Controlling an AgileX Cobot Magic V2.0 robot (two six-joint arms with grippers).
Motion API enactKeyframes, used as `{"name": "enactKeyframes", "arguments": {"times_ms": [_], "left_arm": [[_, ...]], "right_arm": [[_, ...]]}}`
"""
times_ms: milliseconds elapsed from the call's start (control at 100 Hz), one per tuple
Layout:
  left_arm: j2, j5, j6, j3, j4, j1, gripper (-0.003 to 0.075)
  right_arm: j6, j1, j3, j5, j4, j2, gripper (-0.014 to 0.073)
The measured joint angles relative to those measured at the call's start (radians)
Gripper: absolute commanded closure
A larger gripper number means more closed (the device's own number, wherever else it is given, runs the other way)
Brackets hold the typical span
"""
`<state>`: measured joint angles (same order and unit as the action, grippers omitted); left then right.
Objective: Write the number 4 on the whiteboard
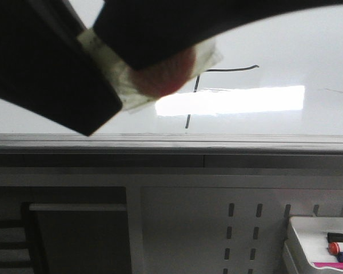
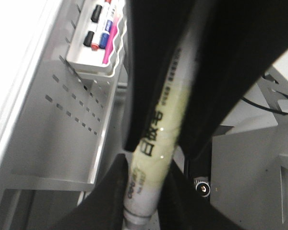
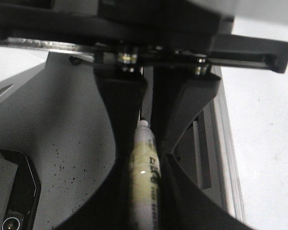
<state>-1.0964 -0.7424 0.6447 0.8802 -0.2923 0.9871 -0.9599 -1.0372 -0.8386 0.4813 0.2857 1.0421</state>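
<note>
The whiteboard (image 1: 308, 45) fills the upper front view and has a bright rectangular reflection. Black strokes of the number 4 (image 1: 231, 69) show on it: a long horizontal bar and a vertical stroke. The rest is hidden behind dark gripper bodies (image 1: 46, 68) close to the camera. Between them is a taped marker with a red end (image 1: 163, 74). My left gripper (image 2: 146, 191) is shut on the white, tape-wrapped marker (image 2: 158, 139). My right gripper (image 3: 145, 167) is shut on the same marker (image 3: 145, 177). Each wrist view shows the other gripper's fingers at the marker's far end.
A small white tray of markers (image 1: 314, 245) hangs on the perforated grey panel (image 1: 183, 228) below the board's metal edge (image 1: 217, 140). The tray also shows in the left wrist view (image 2: 98, 33). A grey speckled surface (image 3: 53, 134) lies under the right gripper.
</note>
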Motion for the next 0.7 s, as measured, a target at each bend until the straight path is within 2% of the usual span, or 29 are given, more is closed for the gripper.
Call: {"name": "enactKeyframes", "arguments": {"times_ms": [240,350,460,530,590,700], "left_arm": [[-0.022,0.0,0.0,-0.002,-0.004,0.006,0.074],[-0.022,0.0,0.0,-0.002,-0.006,0.006,0.074],[-0.022,0.0,0.0,-0.002,-0.004,0.006,0.074],[-0.026,0.004,-0.004,-0.004,0.011,0.006,0.074],[-0.028,0.01,-0.011,-0.006,0.018,0.006,0.074],[-0.032,0.017,-0.02,-0.008,0.028,0.0,0.074]], "right_arm": [[0.0,0.0,0.0,0.026,-0.012,0.008,0.064],[-0.002,0.0,0.0,0.028,-0.012,0.008,0.0495],[-0.002,0.0,0.0,0.024,-0.007,0.008,0.0241],[-0.002,0.0,0.0,0.016,0.008,0.008,0.014],[-0.002,0.0,0.0,0.011,0.014,0.008,0.0104],[-0.002,-0.001,0.0,-0.016,0.017,-0.003,0.0102]]}}
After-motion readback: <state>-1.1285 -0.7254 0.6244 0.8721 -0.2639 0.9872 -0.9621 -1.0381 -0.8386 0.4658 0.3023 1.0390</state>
